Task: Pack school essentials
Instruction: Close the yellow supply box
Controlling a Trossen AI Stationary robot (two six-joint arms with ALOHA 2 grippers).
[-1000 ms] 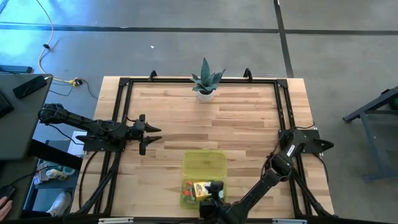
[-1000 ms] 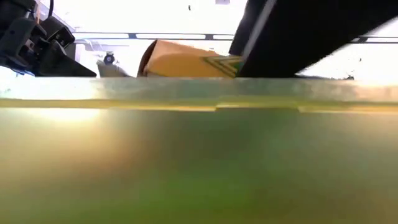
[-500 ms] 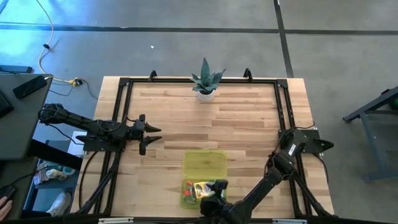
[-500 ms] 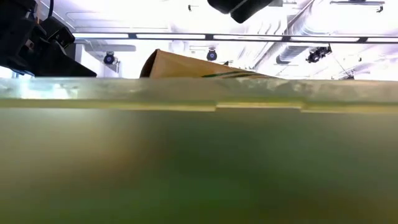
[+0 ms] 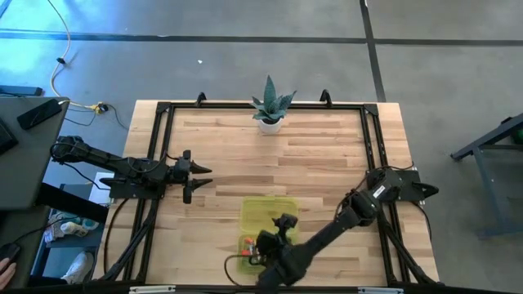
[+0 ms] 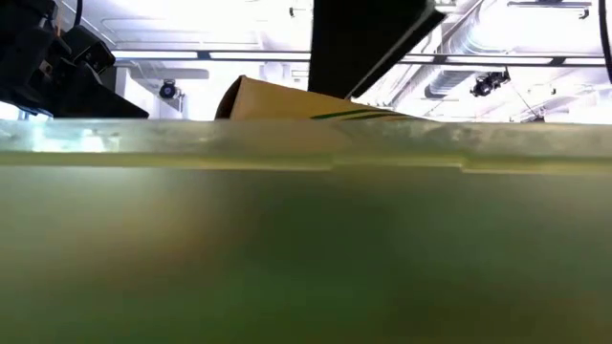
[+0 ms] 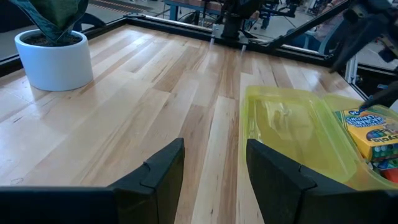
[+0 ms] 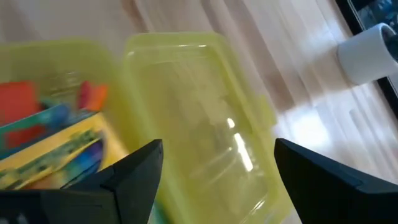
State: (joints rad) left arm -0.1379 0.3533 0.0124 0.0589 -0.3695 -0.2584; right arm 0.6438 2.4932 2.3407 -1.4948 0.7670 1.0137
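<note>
A translucent yellow-green case (image 5: 263, 224) lies open near the table's front edge, its lid (image 8: 199, 118) flat on the wood toward the far side. In its base lie the crayon box (image 8: 56, 155), something red (image 8: 18, 102), something orange (image 8: 93, 93) and something light blue (image 8: 56, 115). The crayon box (image 6: 287, 100) is tilted, and one end rises above the case's rim. My right gripper (image 8: 217, 180) hangs open above the case where base meets lid (image 5: 275, 231), touching nothing. My left gripper (image 5: 196, 175) waits open at the table's left.
A small potted spiky plant (image 5: 270, 110) in a white pot (image 7: 53, 56) stands at the middle of the far edge. A black frame (image 5: 163, 110) runs around the table. Bare wood (image 5: 327, 155) lies between the case and the plant.
My right gripper has risen from the case's base and gone toward the far edge, rolling as it went, and now hangs over the seam between base and lid. Its arm has swung toward the table's left. The crayon box stays in the case.
</note>
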